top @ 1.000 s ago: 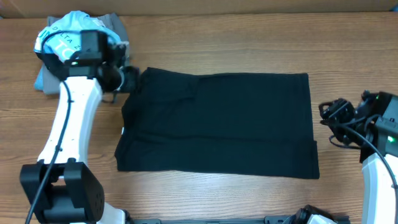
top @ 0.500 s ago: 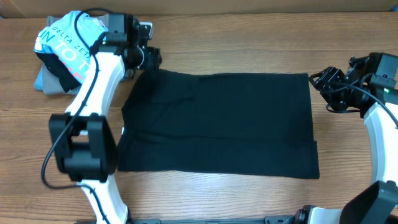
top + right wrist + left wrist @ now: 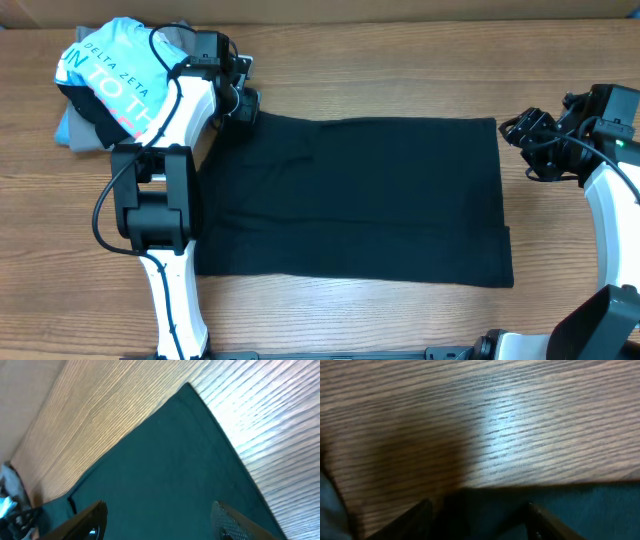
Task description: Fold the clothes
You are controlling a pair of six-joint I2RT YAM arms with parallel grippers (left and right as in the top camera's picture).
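Observation:
The black garment [image 3: 350, 195] lies spread flat in the middle of the wooden table. My left gripper [image 3: 247, 104] is at its back left corner. In the left wrist view the left gripper [image 3: 479, 522] is open, with the garment's dark edge [image 3: 580, 510] between and beyond the fingers. My right gripper [image 3: 520, 131] hovers just off the back right corner. In the right wrist view the right gripper [image 3: 160, 520] is open above the garment [image 3: 165, 470], holding nothing. No white neck label shows.
A light blue "DELTA ZETA" shirt [image 3: 105, 62] is bunched at the back left on a grey folded garment [image 3: 70, 128], close to my left arm. Bare wood table [image 3: 350, 320] surrounds the garment. In the right wrist view the bare wood [image 3: 125, 400] lies behind the garment's corner.
My left gripper has moved right and back, from the garment's left edge to its back left corner. My right gripper has moved back to the back right corner, then slowed.

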